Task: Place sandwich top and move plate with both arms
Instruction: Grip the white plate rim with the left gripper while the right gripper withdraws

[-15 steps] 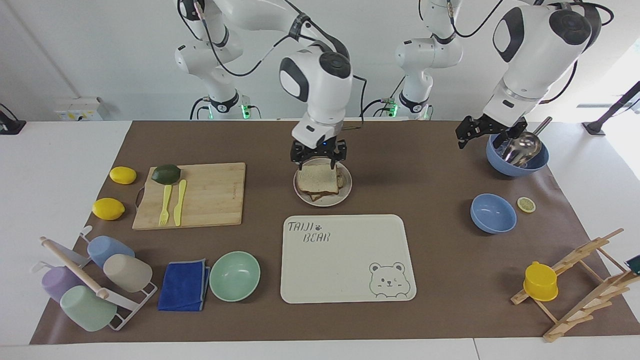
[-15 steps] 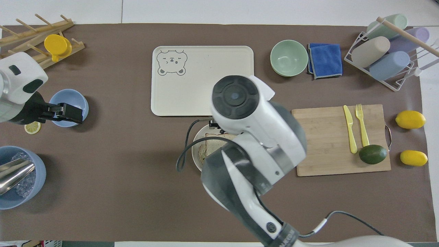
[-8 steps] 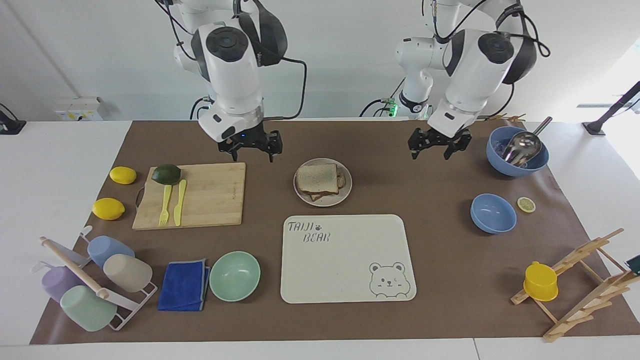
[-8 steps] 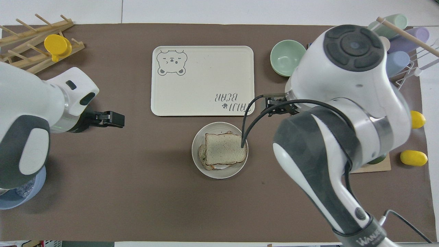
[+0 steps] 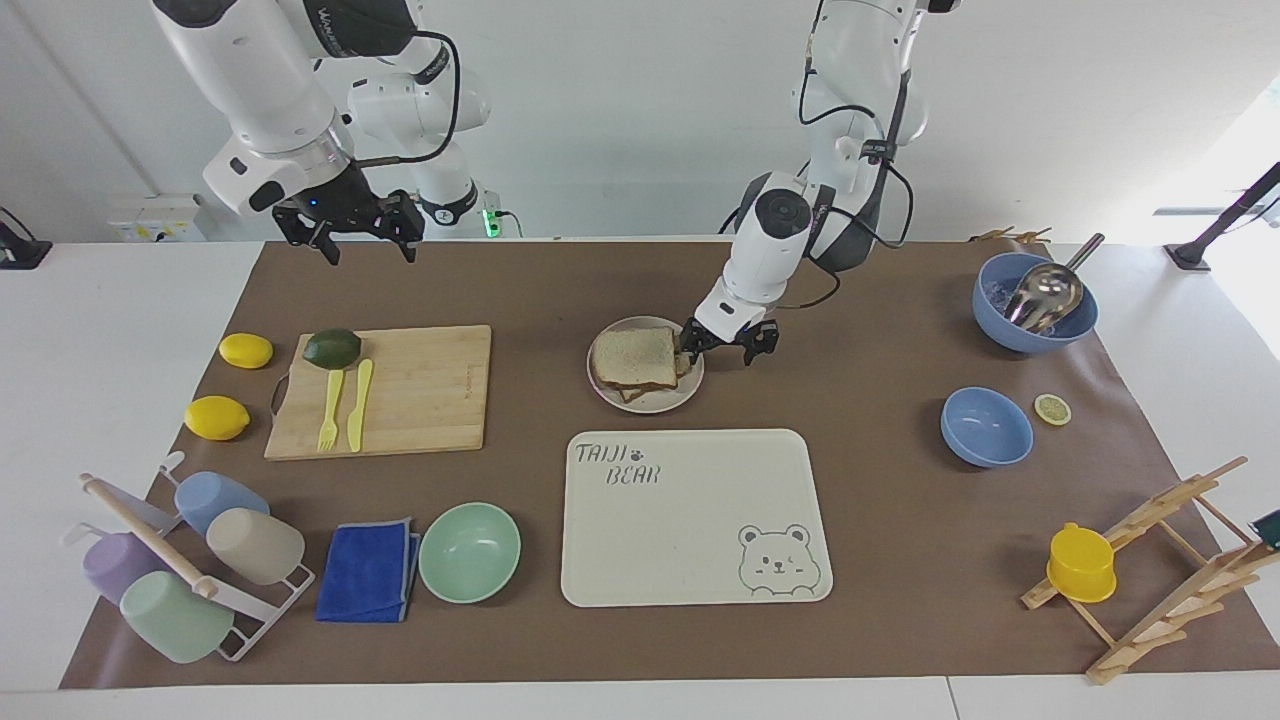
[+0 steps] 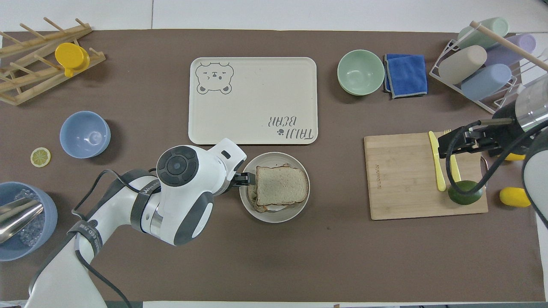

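The sandwich top (image 5: 632,358) is a plain bread slice that lies on the stacked sandwich on the small round plate (image 5: 650,403). Both also show in the overhead view, the slice (image 6: 281,185) on the plate (image 6: 274,215). My left gripper (image 5: 722,350) is low at the plate's rim on the left arm's end, open, with one finger at the rim beside the bread. The overhead view shows it at the rim. My right gripper (image 5: 368,245) is open, empty and raised; in the overhead view (image 6: 447,143) it is over the cutting board.
The bear-print tray (image 5: 690,520) lies just farther from the robots than the plate. The cutting board (image 5: 420,390) carries an avocado (image 5: 332,348) and a yellow knife and fork. A mint bowl (image 5: 469,552), a blue cloth, two lemons, two blue bowls and two racks stand around.
My right gripper left the bread on the plate and rose away toward its own end. My left arm swung from near the small blue bowl and came down at the plate's rim.
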### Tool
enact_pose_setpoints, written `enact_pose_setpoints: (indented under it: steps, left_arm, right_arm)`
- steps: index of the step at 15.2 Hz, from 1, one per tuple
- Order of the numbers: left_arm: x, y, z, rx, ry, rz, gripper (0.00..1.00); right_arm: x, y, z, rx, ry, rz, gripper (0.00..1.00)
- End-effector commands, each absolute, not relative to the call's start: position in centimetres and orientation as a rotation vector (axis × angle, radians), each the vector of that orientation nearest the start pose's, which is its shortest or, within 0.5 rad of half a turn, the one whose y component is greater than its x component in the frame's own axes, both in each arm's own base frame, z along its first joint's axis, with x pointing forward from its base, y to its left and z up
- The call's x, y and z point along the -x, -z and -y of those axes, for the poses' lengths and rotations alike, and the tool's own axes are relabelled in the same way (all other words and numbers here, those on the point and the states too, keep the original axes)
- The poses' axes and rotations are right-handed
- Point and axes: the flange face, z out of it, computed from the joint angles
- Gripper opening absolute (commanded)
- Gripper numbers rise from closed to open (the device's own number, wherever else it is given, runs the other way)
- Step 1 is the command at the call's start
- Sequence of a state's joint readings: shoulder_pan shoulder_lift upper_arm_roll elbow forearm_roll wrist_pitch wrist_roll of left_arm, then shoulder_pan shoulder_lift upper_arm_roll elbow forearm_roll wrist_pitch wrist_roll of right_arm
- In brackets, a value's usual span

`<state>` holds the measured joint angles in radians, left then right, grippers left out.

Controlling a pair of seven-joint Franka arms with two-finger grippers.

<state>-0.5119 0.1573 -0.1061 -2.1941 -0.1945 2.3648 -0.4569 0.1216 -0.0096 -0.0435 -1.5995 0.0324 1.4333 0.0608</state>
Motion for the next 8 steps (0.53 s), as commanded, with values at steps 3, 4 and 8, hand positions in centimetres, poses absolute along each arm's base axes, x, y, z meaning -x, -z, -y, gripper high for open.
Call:
enact_pose_setpoints:
  steps: [3,4,8]
  left_arm:
    - [-45.0,-30.1,32.0,3.310,-0.121,0.028,0.92]
    - [-45.0,-30.0,32.0,3.309,-0.123,0.028,0.90]
    - [-44.9,-30.1,32.3,3.309,-0.127,0.020,0.65]
  right_arm:
    - [-53.3,-60.0,-3.5,3.140,-0.282,0.079,1.00]
    - [-53.1,-59.9,-3.0,3.131,-0.296,0.096,1.00]
    - [-53.0,-59.9,-2.6,3.133,-0.301,0.084,1.00]
